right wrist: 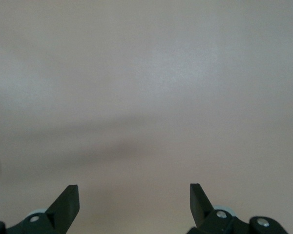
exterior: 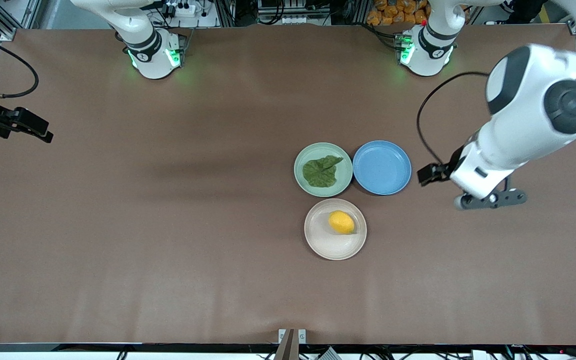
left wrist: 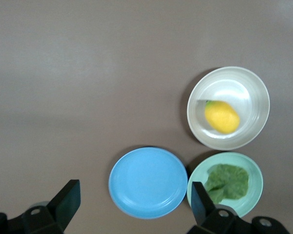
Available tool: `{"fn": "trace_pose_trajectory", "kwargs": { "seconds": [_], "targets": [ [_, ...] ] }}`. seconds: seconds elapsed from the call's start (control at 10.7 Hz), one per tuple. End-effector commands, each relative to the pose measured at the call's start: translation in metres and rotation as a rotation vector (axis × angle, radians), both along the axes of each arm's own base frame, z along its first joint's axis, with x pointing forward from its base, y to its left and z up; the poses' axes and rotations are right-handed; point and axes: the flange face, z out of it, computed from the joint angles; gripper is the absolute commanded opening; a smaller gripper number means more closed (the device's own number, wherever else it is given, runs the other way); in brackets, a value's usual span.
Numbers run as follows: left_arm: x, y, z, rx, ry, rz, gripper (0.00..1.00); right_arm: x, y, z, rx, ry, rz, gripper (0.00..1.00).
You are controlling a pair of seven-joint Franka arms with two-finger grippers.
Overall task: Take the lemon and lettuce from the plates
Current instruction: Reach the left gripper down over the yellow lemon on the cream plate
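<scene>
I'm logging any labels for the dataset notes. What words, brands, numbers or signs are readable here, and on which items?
No readable text anywhere.
lemon, lettuce: no markings.
mint plate, cream plate, blue plate: plain, no print.
left gripper, right gripper, both with jaws open: no visible label.
Small dark marks on the arm bases: too small to read.

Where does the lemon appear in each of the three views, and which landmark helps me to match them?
Front view: the lemon lies on the cream plate, nearer the camera than the lettuce.
Left wrist view: the lemon lies on the cream plate.
Right wrist view: not in it.
Shared landmark: the blue plate.
</scene>
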Motion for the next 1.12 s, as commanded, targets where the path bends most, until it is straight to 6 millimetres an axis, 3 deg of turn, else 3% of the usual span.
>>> {"fn": "trace_pose_trajectory", "kwargs": {
  "seconds": [0.0,0.38,0.66,1.03],
  "targets": [
    [0.015,-0.033,-0.035,-0.024,-0.003,0.075,1.00,-0.002,-0.002,0.004,0.016,-0.004,0.007,1.00],
    [0.033,-0.060,-0.101,-0.050,-0.022,0.236,1.00,-0.002,0.000,0.004,0.016,-0.004,0.010,1.00],
    [0.030,-0.099,-0.151,-0.057,-0.020,0.398,1.00,-0.002,-0.001,0.004,0.016,-0.004,0.009,1.00],
    [0.027,-0.119,-0.187,-0.063,-0.010,0.533,1.00,-0.002,0.001,0.004,0.016,-0.004,0.010,1.00]
  ]
}}
